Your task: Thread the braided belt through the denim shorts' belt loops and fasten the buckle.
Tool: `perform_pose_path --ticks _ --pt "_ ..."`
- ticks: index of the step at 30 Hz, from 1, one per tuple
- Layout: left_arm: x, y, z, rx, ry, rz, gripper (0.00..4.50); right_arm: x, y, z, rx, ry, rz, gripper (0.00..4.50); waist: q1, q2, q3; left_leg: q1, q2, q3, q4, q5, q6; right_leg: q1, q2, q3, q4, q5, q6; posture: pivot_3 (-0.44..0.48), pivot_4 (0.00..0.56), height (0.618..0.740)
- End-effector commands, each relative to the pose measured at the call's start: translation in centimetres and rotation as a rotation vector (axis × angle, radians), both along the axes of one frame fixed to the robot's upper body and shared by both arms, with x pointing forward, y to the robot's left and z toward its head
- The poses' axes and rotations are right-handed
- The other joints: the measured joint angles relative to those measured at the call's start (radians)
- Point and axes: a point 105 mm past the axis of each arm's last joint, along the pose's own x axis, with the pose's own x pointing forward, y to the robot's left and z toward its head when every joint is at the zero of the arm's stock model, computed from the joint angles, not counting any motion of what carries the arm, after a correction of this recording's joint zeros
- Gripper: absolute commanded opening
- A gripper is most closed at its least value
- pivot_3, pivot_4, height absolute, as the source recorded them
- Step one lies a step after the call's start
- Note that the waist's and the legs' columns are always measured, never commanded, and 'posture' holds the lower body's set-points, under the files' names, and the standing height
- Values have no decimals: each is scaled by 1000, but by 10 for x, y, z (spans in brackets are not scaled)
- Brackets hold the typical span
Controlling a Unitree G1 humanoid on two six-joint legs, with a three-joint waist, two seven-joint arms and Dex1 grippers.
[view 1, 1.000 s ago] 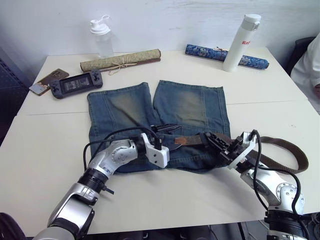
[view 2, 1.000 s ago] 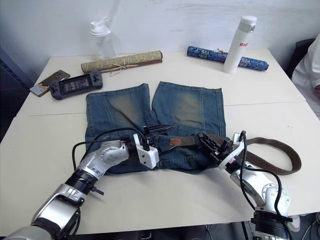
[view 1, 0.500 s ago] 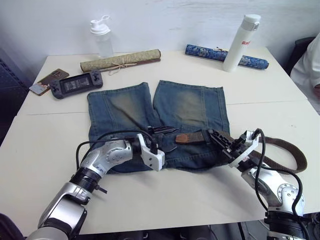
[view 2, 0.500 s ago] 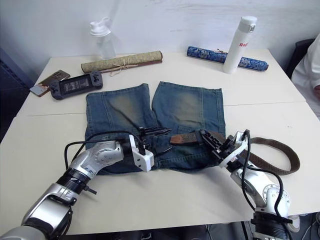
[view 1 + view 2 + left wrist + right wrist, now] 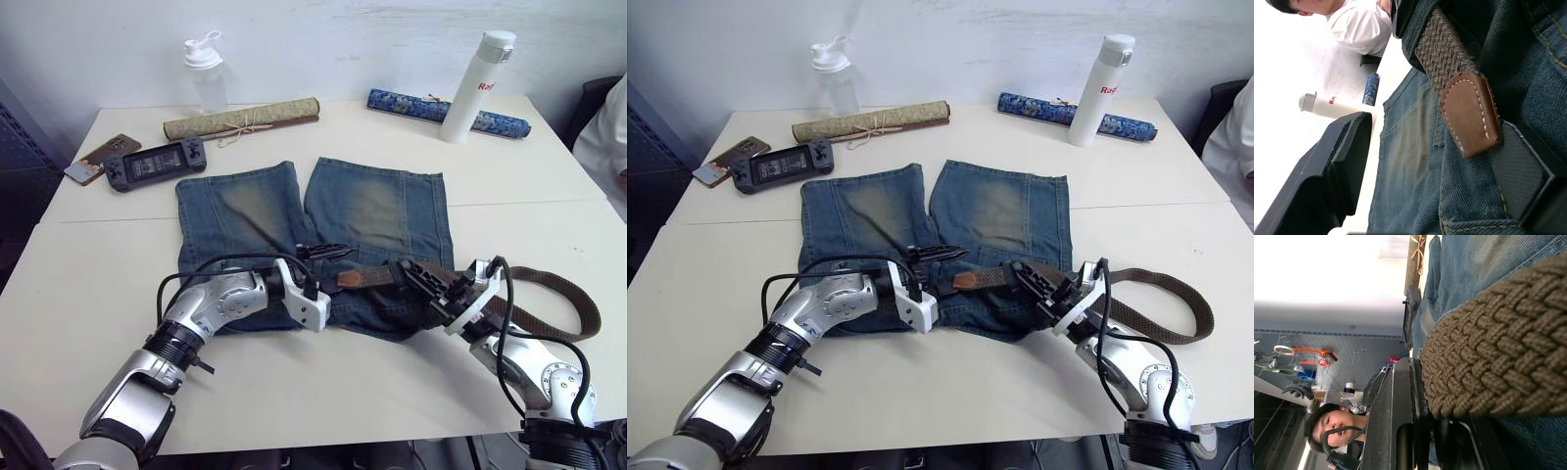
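Note:
The denim shorts (image 5: 313,225) lie flat on the white table (image 5: 88,284), waistband toward me. The braided belt (image 5: 549,294) runs from a loop at the right across the waistband and ends in its brown leather tip (image 5: 351,278). My right gripper (image 5: 419,277) is shut on the belt's woven part (image 5: 1498,357). My left gripper (image 5: 329,266) is open around the leather tip (image 5: 1469,117), which lies on the denim against one finger (image 5: 1528,181). The buckle is out of view. I cannot pick out the belt loops.
At the back stand a clear shaker bottle (image 5: 204,73), a rolled tan mat (image 5: 240,117), a blue patterned roll (image 5: 446,110) and a white bottle (image 5: 472,86). A handheld console (image 5: 155,164) and a phone (image 5: 93,157) lie back left. A person in white (image 5: 607,127) sits at the right edge.
The left gripper drew back a little, then came forward again to the leather tip. The right gripper pushed the belt slightly left. The camera shifted a bit.

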Motion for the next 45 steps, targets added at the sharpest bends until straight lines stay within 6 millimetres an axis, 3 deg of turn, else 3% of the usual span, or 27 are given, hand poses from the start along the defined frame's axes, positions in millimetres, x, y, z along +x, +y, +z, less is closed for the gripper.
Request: perform_pose_path --ticks 1,2,8,9,14,16,17,24,31,39,42,45 --pt "0 11 -27 98 44 27 3343 -5 3 9 -9 -43 25 0 -1 0 0 0 0 0 0 0 0 0 0 0 0 0 0 0 150 717" --pt "-2 11 -27 99 42 17 3063 -4 3 8 -10 -38 22 0 -1 0 0 0 0 0 0 0 0 0 0 0 0 0 0 0 150 717" --pt "-6 12 -30 108 36 2 212 -2 1 4 -19 -24 14 0 -2 0 0 0 0 0 -1 0 0 -1 1 0 3 0 0 0 150 717" --pt "-6 13 -31 110 38 4 30 -2 1 4 -23 -25 16 0 -2 0 0 0 0 0 -1 0 0 -1 0 0 3 0 0 0 150 717" --pt "-5 12 -30 107 34 9 30 -1 3 -1 -84 -16 16 0 -2 0 0 0 0 0 -1 0 0 -1 0 0 4 0 0 0 150 717" --pt "-6 12 -30 104 32 12 0 1 1 -4 -98 -3 -6 995 -2 0 0 0 0 0 -1 0 0 -1 0 0 4 0 0 0 150 717" --pt "-6 12 -30 99 31 14 0 -1 0 1 -80 -20 -9 1096 -2 0 0 0 0 0 -1 0 0 -1 0 0 4 0 0 0 150 717" --pt "-6 13 -30 96 39 32 0 -10 -14 19 -100 -75 -60 4467 -2 0 0 0 0 0 -1 0 0 -1 0 0 4 0 0 0 150 717" --pt "-5 12 -29 70 62 49 0 -55 -25 46 -436 -295 -1 4467 -1 -1 0 0 0 0 -2 0 1 0 0 0 -2 0 0 0 150 717" --pt "-6 9 -31 56 102 46 0 -87 -3 28 -1067 -640 236 4467 4 -1 -1 0 0 0 -2 -2 2 0 1 -1 -3 0 0 0 150 717" --pt "-7 8 -32 55 110 40 0 -87 -2 6 -1370 -764 345 4467 5 -2 -1 0 0 0 -1 0 -1 0 1 -2 -3 0 0 0 150 717" --pt "-7 7 -32 51 117 38 0 -83 0 -3 -1499 -879 373 4467 5 -3 -1 0 0 1 -1 0 -2 0 2 -6 -3 0 0 0 150 717"
